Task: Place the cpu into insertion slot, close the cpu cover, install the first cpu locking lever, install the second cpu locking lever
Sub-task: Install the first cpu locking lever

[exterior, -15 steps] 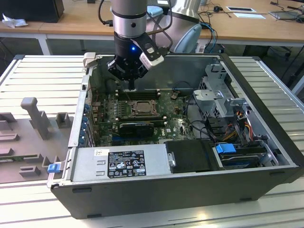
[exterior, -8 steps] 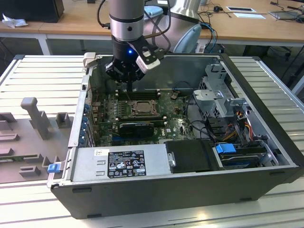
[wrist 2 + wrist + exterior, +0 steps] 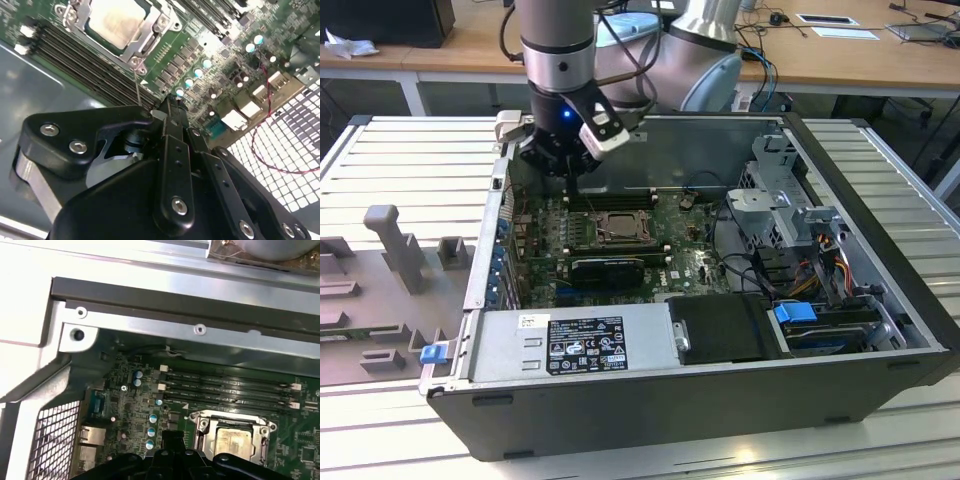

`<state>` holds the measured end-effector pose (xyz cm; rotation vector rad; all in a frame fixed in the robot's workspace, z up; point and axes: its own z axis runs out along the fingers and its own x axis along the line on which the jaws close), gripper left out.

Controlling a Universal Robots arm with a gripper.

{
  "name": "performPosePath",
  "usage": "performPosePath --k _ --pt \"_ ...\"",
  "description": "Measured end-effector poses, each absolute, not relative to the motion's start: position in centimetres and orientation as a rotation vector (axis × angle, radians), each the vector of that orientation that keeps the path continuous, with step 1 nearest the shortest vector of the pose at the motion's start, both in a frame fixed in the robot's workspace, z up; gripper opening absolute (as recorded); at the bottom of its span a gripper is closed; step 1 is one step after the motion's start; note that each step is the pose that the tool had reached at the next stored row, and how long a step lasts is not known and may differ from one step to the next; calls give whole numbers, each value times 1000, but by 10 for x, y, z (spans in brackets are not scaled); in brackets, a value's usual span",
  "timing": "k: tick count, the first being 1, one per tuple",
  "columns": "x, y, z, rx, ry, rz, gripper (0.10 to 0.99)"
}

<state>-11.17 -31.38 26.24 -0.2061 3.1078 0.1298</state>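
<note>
Inside the computer case (image 3: 720, 405), cpu (image 3: 113, 22) beneath cpu cover (image 3: 151, 36), jaws nearby, shut on nothing.

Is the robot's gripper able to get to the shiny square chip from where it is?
Probably yes. The gripper hangs near the cpu, above the memory slots; the case is open on top and nothing I can see stands between them.

The exterior view looks down from high and well back over the whole open computer case (image 3: 670, 410) on the slatted desk (image 3: 410, 170). Both wrist views sit close above the circuit board (image 3: 125, 390), sharing the cpu (image 3: 112, 22) and memory slots (image 3: 225, 382) from different sides.
</note>
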Motion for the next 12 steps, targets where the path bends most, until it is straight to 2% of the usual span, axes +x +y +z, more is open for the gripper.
performPosePath --k 12 --pt "-104 -296 259 -180 3109 130 106"
